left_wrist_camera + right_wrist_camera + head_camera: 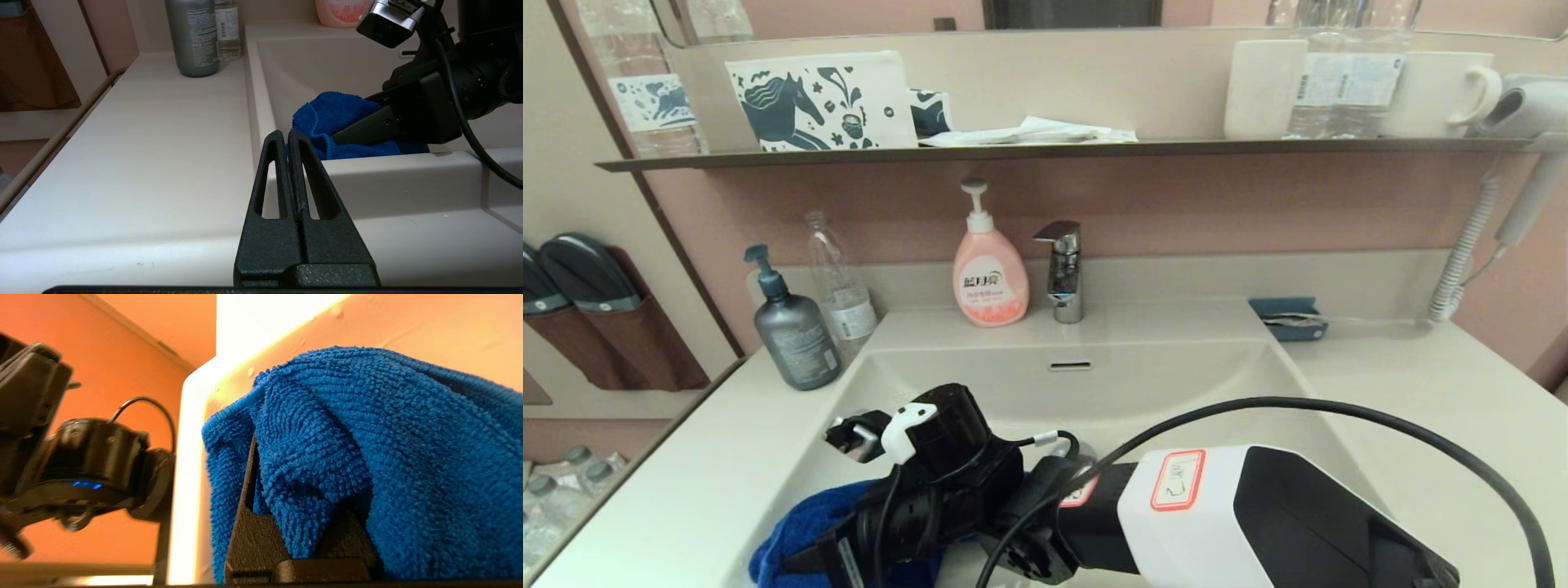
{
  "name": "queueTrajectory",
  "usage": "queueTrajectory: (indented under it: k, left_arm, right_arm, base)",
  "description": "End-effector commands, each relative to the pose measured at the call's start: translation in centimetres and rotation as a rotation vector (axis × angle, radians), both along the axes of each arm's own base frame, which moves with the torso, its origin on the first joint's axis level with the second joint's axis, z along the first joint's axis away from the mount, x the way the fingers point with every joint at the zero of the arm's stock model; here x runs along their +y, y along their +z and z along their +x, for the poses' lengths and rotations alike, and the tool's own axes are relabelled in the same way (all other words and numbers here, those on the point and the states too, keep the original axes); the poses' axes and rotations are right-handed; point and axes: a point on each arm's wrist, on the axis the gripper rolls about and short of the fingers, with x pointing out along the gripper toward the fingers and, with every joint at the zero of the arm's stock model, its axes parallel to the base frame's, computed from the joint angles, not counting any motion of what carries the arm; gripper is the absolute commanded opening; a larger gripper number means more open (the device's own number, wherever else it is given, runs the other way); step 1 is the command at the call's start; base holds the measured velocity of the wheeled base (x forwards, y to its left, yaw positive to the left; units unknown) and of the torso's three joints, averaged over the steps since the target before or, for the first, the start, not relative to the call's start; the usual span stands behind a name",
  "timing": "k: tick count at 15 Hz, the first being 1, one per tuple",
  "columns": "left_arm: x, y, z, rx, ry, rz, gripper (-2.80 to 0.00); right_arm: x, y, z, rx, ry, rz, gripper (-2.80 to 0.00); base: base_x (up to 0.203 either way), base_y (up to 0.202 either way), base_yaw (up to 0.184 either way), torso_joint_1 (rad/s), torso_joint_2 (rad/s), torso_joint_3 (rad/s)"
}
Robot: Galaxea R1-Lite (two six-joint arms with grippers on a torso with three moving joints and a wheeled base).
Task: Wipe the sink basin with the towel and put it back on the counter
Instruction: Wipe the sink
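We find the right gripper (339, 136) clamped on the towel (800, 523) at 7 o'clock in the sink basin (1160, 384): wiping, probably. Next: drag across, then lift to the counter (1421, 392). The left wrist view shows the left gripper (288, 136), pressed closed and empty.

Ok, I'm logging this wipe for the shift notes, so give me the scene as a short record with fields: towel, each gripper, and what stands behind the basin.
towel: blue towel low in the sink basin, near its left front corner
right gripper: right gripper shut on the towel, inside the basin
left gripper: left gripper shut, empty, over the counter at the basin's front-left edge
behind basin: pink soap bottle beside the faucet
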Motion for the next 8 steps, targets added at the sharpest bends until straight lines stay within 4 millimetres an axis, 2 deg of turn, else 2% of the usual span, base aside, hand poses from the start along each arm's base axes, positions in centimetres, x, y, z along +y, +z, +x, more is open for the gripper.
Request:
queueTrajectory:
  k: [1,5,8]
  left_arm:
    - [0.0,0.0,0.0,0.000,0.000,0.000,-2.80]
    - [0.0,0.0,0.0,0.000,0.000,0.000,-2.80]
    - [0.0,0.0,0.0,0.000,0.000,0.000,-2.80]
  right_arm:
    - [0.1,-0.3,0.5,-0.034,-0.043,0.036,-2.80]
    - [-0.3,-0.2,1.8,-0.219,-0.150,0.060,-2.80]
    - [-0.9,0.9,3.0,-0.334,-0.240,0.089,-2.80]
  base:
    - [0.000,0.000,0.000,0.000,0.00,0.000]
    - [0.000,0.000,0.000,0.000,0.00,0.000]
    - [0.000,0.000,0.000,0.000,0.00,0.000]
